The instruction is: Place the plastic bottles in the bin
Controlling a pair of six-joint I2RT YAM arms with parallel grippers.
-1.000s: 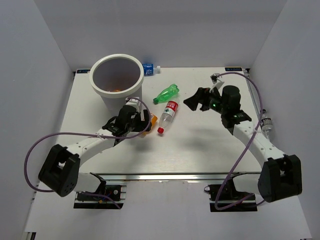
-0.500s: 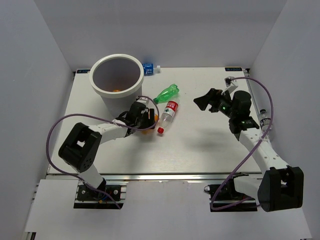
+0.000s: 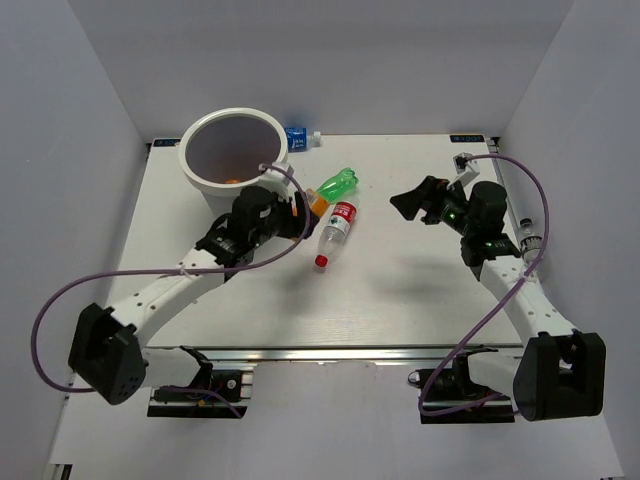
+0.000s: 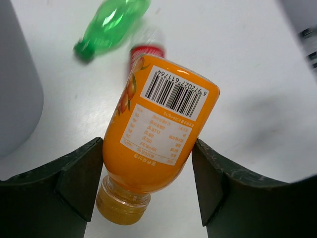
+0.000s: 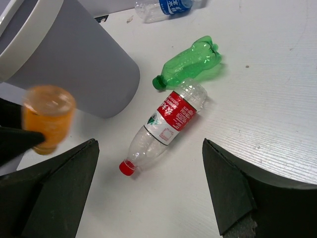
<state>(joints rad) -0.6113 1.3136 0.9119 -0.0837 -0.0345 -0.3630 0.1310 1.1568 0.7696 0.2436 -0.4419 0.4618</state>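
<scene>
The left jaws grip the orange bottle (image 4: 158,129) across its middle, cap toward the wrist, held above the desk (image 3: 400,300). The bin (image 3: 235,140) sits at 10 o'clock from it, just beside (the left arm is far nearer). The right jaws stand wide open and empty at 3 o'clock.

White table (image 3: 390,300); grey walls (image 3: 330,60) around it
</scene>
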